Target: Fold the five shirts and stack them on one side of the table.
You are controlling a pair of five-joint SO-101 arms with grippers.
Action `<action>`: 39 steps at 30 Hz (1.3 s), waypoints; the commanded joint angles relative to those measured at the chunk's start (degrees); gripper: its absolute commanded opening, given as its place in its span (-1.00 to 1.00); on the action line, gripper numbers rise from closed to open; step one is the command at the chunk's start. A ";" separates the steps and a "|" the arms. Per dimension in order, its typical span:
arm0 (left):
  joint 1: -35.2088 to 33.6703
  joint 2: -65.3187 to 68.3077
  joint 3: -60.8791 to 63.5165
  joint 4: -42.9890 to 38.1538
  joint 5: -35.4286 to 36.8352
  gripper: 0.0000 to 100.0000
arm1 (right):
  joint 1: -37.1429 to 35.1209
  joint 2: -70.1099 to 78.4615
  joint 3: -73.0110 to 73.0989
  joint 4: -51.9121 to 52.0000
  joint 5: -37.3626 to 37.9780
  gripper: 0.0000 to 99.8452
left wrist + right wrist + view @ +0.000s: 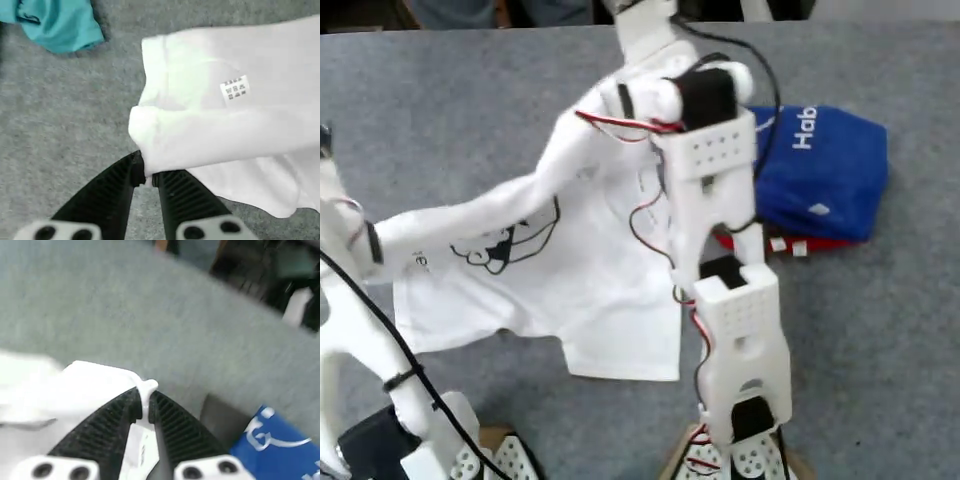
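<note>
Left gripper point(146, 176) pinches white shirt point(600, 280) at one edge; right gripper point(146, 399) clamps another edge, cloth raised between. Folded blue shirt point(825, 170) lies beside, atop red cloth point(830, 244)

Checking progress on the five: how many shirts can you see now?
4: a white shirt with black print at the middle of the grey table; folded blue shirt to one side, atop a red shirt; crumpled teal shirt lying apart. A fifth may be hidden.

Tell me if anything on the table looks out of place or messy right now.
The teal shirt lies crumpled apart from the white shirt. A red shirt pokes out under the folded blue shirt, so that stack looks uneven.
</note>
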 commanded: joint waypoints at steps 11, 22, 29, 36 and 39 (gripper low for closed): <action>-0.84 -2.20 4.09 -1.58 -0.62 -0.36 | -0.18 -0.66 33.36 -13.63 5.19 -0.98; -9.98 -2.20 1.54 1.05 6.24 -0.40 | 0.09 -0.66 61.23 -37.27 4.75 -0.98; -7.34 -2.20 6.37 1.05 11.60 -0.62 | 0.79 -0.75 64.22 -39.21 4.75 -0.98; -5.49 -1.58 12.70 -8.35 28.04 -0.63 | 0.62 -0.66 64.48 -39.38 4.75 -0.98; -1.98 -2.11 19.03 -15.21 33.32 -0.63 | 0.53 -0.66 64.48 -39.47 4.75 -0.98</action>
